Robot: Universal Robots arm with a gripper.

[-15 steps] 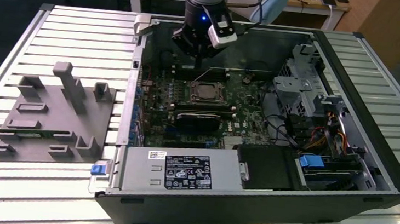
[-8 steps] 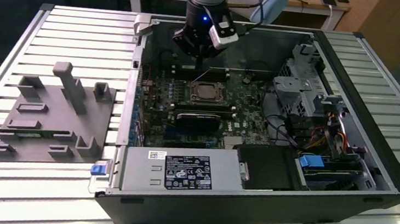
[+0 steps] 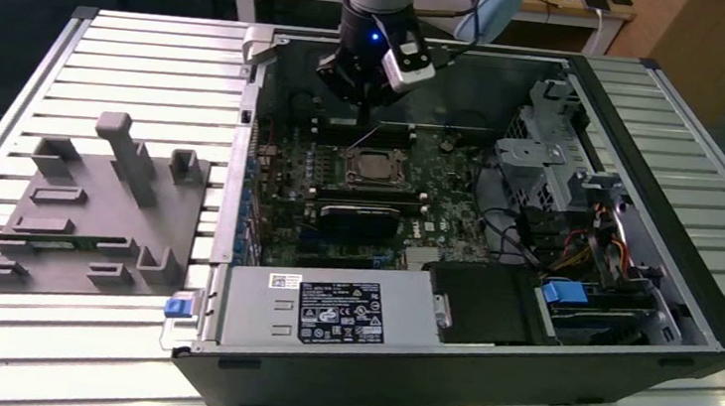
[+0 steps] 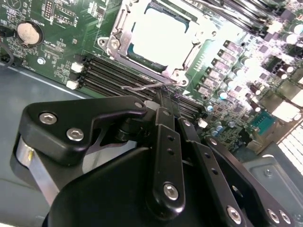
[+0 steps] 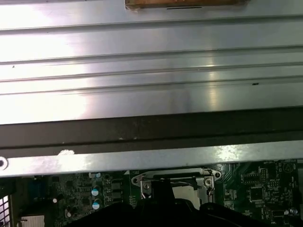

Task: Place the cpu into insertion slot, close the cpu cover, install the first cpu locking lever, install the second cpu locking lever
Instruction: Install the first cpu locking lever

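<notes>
My hand [image 4: 163,97] hangs inside the open computer case [image 3: 678,243], fingers together at a thin wire locking lever [image 4: 147,86] beside the insertion slot [image 4: 120,19]. The cpu [image 4: 158,35] sits in that slot, framed by the lowered cpu cover [image 4: 187,61].

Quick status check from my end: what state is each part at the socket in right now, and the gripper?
cpu: seated in the insertion slot, silver top facing up.
insertion slot: occupied by the cpu.
cpu cover: closed down around the cpu.
locking lever: thin wire, its free end at the gripper tips.
gripper: fingers shut, tips at the lever beside the socket.
computer case: side open, lying on the table.
</notes>
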